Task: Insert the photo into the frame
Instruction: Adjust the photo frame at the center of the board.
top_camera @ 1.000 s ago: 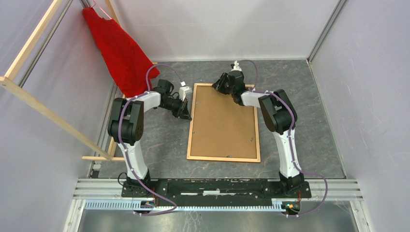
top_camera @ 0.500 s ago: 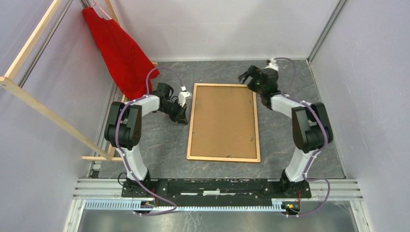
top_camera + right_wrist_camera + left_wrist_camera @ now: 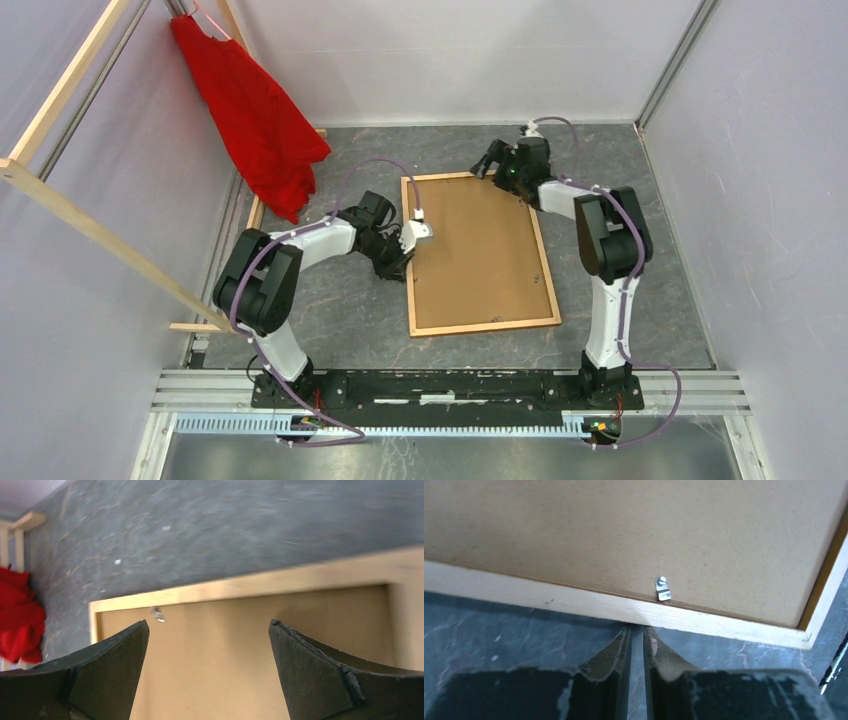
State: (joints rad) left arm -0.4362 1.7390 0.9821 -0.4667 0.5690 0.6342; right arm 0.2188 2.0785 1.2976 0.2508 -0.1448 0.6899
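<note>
The frame (image 3: pixel 480 255) lies on the dark table with its plain brown board back up, turned a little off square. The photo is hidden. My left gripper (image 3: pixel 404 268) is shut with nothing in it. In the left wrist view its fingertips (image 3: pixel 650 639) press against the frame's pale outer rail (image 3: pixel 574 602), just below a small metal clip (image 3: pixel 662 588). My right gripper (image 3: pixel 484 166) hovers open over the frame's far edge. In the right wrist view its jaws (image 3: pixel 208 622) stand wide apart above the board (image 3: pixel 210 650), holding nothing.
A red cloth (image 3: pixel 255 110) hangs at the back left beside a pale wooden slat rack (image 3: pixel 90 225). Grey walls close in the table on three sides. Another small clip (image 3: pixel 158 613) sits near the frame's far corner.
The frame has slid right and turned, its near end swinging right, with my left gripper following against its left edge. My right gripper opened wide, swung off to the back right, then returned.
</note>
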